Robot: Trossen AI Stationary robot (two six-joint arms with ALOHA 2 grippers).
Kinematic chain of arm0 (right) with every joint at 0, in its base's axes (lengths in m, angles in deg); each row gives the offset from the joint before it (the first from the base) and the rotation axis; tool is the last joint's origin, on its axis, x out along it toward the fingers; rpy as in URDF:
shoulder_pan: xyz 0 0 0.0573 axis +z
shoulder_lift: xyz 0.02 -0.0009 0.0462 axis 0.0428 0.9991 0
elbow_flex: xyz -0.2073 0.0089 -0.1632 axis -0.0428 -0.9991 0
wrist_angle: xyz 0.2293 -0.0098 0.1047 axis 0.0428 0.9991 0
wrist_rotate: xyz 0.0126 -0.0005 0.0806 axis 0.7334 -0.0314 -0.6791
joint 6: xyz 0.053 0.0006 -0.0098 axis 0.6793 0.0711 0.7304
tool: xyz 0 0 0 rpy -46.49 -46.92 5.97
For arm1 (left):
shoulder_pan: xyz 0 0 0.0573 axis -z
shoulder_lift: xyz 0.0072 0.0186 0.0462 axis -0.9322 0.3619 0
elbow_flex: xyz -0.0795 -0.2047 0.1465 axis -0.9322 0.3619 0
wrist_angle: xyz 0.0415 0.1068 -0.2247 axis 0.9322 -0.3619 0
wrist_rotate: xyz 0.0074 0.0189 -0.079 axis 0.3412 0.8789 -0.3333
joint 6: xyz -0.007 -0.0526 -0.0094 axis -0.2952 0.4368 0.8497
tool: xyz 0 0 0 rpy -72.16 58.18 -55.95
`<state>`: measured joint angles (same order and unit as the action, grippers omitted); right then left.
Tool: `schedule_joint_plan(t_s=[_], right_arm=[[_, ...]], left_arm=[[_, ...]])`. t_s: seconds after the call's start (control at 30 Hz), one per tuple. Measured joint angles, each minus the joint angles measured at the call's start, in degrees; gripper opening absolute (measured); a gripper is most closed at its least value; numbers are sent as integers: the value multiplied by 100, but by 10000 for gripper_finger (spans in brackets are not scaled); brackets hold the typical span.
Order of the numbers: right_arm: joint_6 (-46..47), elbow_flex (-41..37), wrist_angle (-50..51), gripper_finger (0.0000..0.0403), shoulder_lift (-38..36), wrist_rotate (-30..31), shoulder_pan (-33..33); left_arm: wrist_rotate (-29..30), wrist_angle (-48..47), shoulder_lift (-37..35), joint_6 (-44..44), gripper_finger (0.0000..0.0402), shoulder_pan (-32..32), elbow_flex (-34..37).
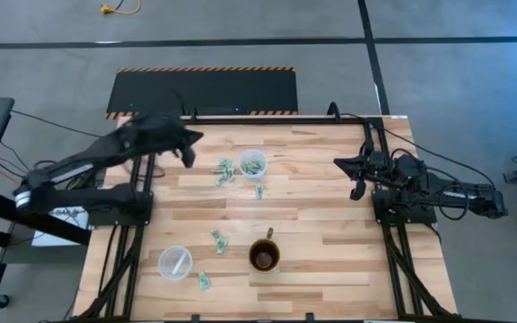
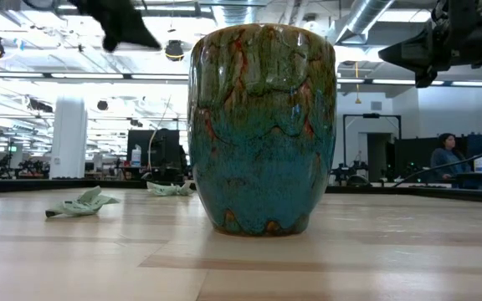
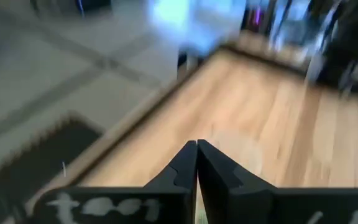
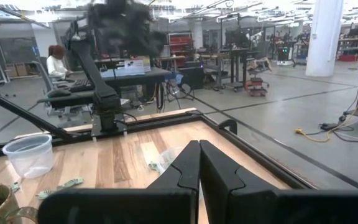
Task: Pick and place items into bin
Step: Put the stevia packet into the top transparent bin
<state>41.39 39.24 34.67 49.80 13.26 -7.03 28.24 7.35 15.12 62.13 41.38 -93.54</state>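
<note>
Brown mug [image 1: 265, 256] and two clear cups [image 1: 175, 262] on the surface [image 1: 330, 224], green wrappers [image 1: 224, 171] scattered mid-surface beside left jaws [image 1: 187, 154], pressed together, right jaws [image 1: 355, 176] likewise, well apart.

Light wood plank table [image 1: 312, 224] had pale and tan boards with a black metal frame. Small crumpled wrapper pieces [image 1: 224, 170] were pale green and white. Glazed ceramic mug [image 2: 263, 125] showed teal-blue lower body, olive green top, rust-red drips; from above its inside was dark brown. Two clear plastic cups [image 1: 175, 262] looked whitish. Black floor mat [image 1: 203, 91] had yellow-black hazard striped edges. Floor was grey concrete with dark lines. Both arms were black.
</note>
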Motion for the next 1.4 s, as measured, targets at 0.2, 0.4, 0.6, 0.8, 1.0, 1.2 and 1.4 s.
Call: schedule_joint_plan(t_s=[0.2, 0.4, 0.6, 0.8, 1.0, 1.2, 1.4], right_arm=[[1, 0, 10, 0, 0, -1, 1], [1, 0, 10, 0, -1, 0, -1], [1, 0, 10, 0, 0, -1, 0], [1, 0, 11, 0, 0, 1, -1], [0, 0, 10, 0, 0, 0, -1], [1, 0, 12, 0, 0, -1, 1], [1, 0, 12, 0, 0, -1, -1]], left_arm=[[-1493, -106, 1359, -412, 0, -458, 3], [-780, -123, 2579, -1022, 8, -312, 3], [-679, -231, 3349, -1048, 67, -204, 3], [-363, -541, 3569, -1025, 138, -113, 3], [-316, -653, 3568, -1138, 170, 80, 3], [418, -729, 3568, -1505, 174, 474, 3], [572, -717, 3568, -1513, 174, 541, 3]])
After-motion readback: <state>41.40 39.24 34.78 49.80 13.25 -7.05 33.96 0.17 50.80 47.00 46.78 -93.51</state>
